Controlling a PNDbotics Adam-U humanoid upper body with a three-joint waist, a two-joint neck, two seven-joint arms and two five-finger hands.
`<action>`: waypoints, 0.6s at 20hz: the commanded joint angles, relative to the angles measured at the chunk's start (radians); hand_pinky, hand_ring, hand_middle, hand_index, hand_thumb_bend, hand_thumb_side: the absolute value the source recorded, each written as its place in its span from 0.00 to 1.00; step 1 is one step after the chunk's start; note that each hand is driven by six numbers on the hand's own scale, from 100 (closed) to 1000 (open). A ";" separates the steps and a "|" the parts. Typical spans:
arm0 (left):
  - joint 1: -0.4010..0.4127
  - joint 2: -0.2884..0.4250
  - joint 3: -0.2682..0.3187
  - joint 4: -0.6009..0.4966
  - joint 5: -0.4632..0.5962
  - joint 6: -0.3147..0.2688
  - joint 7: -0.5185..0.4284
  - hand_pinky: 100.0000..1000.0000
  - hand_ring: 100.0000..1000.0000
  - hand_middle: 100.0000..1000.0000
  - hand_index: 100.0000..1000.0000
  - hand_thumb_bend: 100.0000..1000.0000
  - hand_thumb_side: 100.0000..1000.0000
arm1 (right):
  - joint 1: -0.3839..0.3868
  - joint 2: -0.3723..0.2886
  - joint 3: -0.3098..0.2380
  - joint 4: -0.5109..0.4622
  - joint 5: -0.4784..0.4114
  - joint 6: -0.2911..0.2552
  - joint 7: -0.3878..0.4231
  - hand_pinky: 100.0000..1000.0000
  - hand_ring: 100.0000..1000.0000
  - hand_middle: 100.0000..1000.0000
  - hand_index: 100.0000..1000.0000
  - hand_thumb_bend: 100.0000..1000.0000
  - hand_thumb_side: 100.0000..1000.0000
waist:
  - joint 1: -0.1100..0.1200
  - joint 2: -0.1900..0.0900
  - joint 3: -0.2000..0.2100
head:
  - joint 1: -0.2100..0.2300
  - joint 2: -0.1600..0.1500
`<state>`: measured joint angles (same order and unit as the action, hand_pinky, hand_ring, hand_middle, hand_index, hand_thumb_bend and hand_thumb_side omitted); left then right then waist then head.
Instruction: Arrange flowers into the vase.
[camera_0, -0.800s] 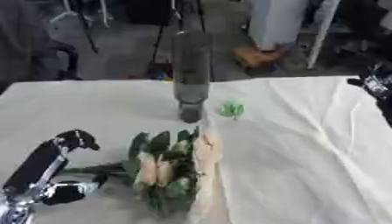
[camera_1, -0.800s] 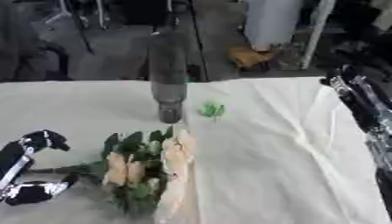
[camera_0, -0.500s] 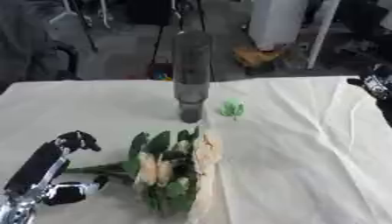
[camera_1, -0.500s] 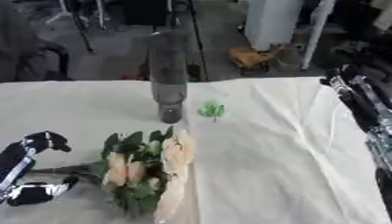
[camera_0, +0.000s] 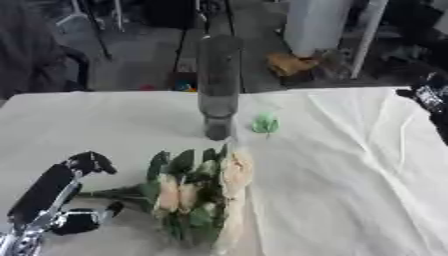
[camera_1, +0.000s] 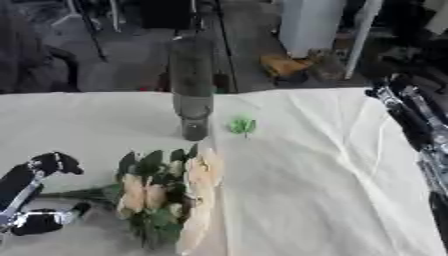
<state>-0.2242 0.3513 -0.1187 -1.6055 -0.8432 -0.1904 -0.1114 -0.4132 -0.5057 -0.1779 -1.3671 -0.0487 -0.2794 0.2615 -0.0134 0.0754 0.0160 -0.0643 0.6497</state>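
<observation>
One bouquet (camera_0: 197, 192) of cream blooms and green leaves lay on the near part of the white-clothed bench (camera_0: 350, 165), its stems pointing left. One tall dark vase (camera_0: 218, 85) stood upright farther back, close to its leaves. One small green sprig (camera_0: 265, 123) lay just right of the vase's base. The right eye view showed more of the right robot hand (camera_1: 411, 112), stretched along the right edge; its fingers held nothing. The left robot hand (camera_0: 61, 195) lay at the near left, fingers curled, the stems between thumb and fingers.

Left hand (camera_0: 54, 200): black fingers, silver joints; right hand (camera_1: 411, 112): black with pale silver strips
</observation>
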 joint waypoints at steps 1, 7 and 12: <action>-0.020 0.007 0.004 -0.007 -0.015 0.002 0.001 0.75 0.63 0.66 0.66 0.50 0.00 | -0.016 -0.022 -0.003 -0.007 0.000 -0.001 0.001 0.88 1.00 0.84 1.00 0.00 0.75 | 0.000 -0.008 -0.002 | -0.002 0.000; -0.026 0.003 0.004 0.002 -0.029 0.007 -0.004 0.75 0.64 0.66 0.67 0.47 0.00 | -0.016 -0.022 -0.003 -0.007 0.000 0.000 0.002 0.88 1.00 0.84 1.00 0.00 0.75 | 0.001 -0.008 -0.003 | -0.003 0.002; -0.034 -0.003 0.003 0.011 -0.045 0.012 -0.008 0.75 0.64 0.66 0.67 0.47 0.00 | -0.016 -0.021 -0.003 -0.007 -0.001 0.000 0.002 0.88 1.00 0.84 1.00 0.00 0.76 | 0.001 -0.007 -0.005 | -0.003 0.002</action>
<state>-0.2406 0.3420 -0.1189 -1.5867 -0.8816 -0.1810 -0.1189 -0.4132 -0.5055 -0.1778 -1.3671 -0.0487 -0.2792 0.2618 -0.0129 0.0770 0.0123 -0.0644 0.6498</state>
